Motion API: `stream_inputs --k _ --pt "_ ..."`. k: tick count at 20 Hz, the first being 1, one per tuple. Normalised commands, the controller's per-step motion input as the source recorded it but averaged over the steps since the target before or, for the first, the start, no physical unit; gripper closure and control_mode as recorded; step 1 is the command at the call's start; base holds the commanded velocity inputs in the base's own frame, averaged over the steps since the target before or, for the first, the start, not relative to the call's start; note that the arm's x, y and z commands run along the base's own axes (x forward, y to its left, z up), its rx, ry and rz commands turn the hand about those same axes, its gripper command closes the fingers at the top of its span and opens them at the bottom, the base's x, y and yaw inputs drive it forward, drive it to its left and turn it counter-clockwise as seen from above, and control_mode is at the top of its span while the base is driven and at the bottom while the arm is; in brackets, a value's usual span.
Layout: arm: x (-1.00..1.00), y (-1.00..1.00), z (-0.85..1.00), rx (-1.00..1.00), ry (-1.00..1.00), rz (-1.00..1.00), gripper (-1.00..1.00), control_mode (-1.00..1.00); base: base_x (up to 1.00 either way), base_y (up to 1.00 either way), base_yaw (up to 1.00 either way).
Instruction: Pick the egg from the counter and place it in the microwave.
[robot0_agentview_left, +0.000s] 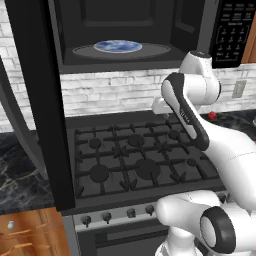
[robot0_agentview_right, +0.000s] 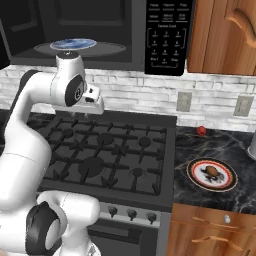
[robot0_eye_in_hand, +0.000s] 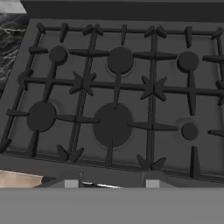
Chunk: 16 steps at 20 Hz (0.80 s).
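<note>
The microwave hangs open above the stove, its wide black door swung out to the left. A blue-white plate lies on the turntable inside, and the keypad panel is on the right. My hand hovers over the back of the stove, just below the microwave's cavity, and looks down on the burners. The two tips of my gripper stand a moderate gap apart, and nothing sits between them. The egg is on the round plate on the right counter. Black marble counter lies right of the stove.
The black gas stove with its grates lies under the hand. On the right counter are a round plate carrying the brown egg and a small red thing. More counter lies left of the stove, partly behind the open door.
</note>
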Motion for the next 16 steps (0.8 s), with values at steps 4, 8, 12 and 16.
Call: stream_inputs --k 4,8,12,16 --pt "-0.31 -0.13 -0.16 -0.01 0.00 0.00 -1.00 -1.00 0.00 0.00 0.00" --pt "-0.51 -0.95 -0.63 0.00 0.00 -0.07 -1.00 -1.00 0.00 0.00 0.00" --pt "-0.31 -1.00 -0.53 0.00 0.01 -0.12 -1.00 -1.00 0.00 0.00 0.00" --pt "0.02 -1.00 -0.31 0.00 0.10 -0.07 -1.00 -1.00 0.00 0.00 0.00"
